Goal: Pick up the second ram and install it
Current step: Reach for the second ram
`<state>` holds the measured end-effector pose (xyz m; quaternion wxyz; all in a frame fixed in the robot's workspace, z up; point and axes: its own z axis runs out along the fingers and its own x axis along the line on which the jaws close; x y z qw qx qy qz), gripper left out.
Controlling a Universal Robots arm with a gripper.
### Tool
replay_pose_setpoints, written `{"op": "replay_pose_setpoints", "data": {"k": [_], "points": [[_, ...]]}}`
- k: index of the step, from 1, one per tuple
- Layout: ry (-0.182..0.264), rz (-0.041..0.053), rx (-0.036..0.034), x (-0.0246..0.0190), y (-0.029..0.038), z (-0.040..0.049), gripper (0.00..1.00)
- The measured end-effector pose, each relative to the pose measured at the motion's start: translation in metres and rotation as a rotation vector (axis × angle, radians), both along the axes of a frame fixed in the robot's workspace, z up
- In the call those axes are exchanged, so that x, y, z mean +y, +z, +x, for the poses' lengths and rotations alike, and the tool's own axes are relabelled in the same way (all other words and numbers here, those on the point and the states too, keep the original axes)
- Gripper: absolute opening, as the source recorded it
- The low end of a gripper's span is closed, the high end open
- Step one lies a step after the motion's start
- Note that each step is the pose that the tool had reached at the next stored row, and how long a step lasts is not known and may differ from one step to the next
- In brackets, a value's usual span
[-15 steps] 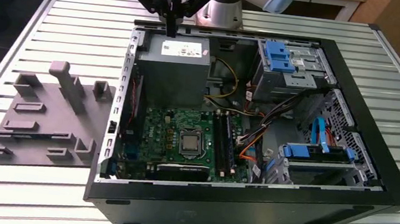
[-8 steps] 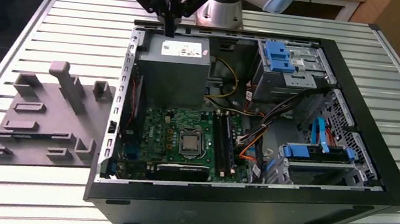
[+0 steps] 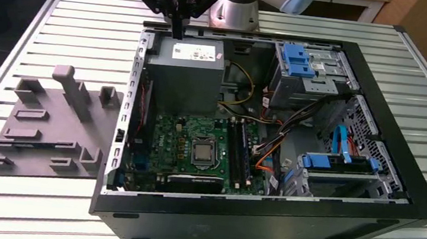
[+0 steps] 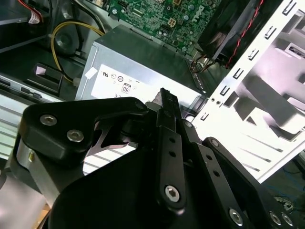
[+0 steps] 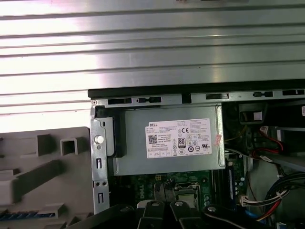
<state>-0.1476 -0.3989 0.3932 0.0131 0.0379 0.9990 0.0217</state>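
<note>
My gripper (image 3: 177,31) hangs over the back edge of the open computer case (image 3: 266,220), just above the grey power supply (image 3: 182,74). Its black fingers stand pressed together and shut, with nothing seen between them in the second wrist view (image 4: 164,95). Inside the case lies the green motherboard (image 3: 187,146) with its long black memory slots (image 3: 238,155), well in front of the gripper. The grey plastic fixture block (image 3: 49,132) with upright posts sits on the table at the exterior view's left. The second ram is hidden from me.
The power supply (image 5: 167,143) lies directly under the wrist. Blue drive cages (image 3: 303,60) and bundled cables (image 3: 270,143) fill the case toward the exterior view's right. A thin bluish strip (image 5: 21,215) rests in one fixture holder; what it is I cannot tell. The table is slatted metal (image 3: 72,27).
</note>
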Motion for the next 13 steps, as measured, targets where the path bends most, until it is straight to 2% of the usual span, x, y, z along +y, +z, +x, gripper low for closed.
{"op": "replay_pose_setpoints", "data": {"k": [13], "points": [[0.0,0.0,-0.0001,0.0,0.0,-0.0068,0.11]]}}
